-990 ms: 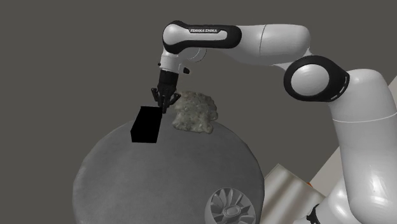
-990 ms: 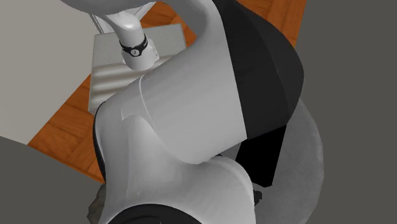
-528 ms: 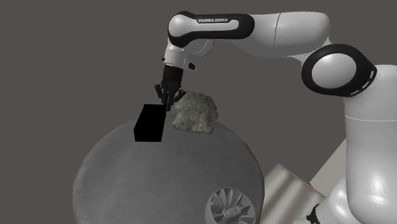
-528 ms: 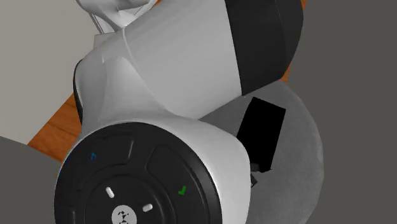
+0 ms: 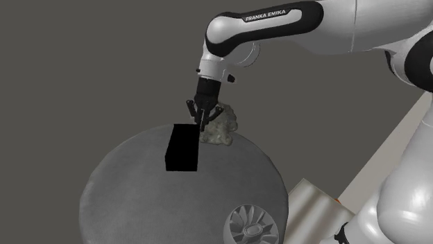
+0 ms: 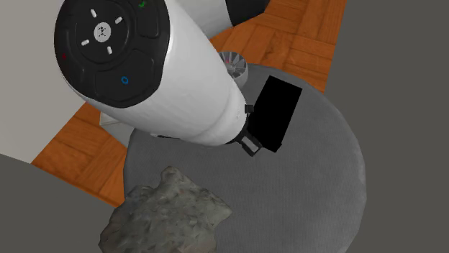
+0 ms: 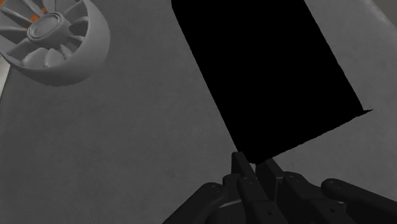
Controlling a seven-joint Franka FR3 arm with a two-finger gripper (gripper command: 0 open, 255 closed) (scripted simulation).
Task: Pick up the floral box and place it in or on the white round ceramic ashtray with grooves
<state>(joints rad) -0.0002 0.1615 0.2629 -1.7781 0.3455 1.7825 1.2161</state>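
The gripper (image 7: 256, 173) is clamped on just one corner of the box (image 7: 267, 76) — drawn flat black, with no floral print showing — so I judge it could swing or slip free while carried. The box hangs just beyond the fingertips over the grey table (image 7: 127, 159); farther off, well apart, sits the grooved ashtray (image 7: 57, 48).

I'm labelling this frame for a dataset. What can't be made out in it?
Box: any pattern; every face is drawn plain black.
Ashtray: lower part cut off by the shoulder view's bottom edge; in the second exterior view the arm hides most.
Rock-like lump: partly behind the gripper in the shoulder view.
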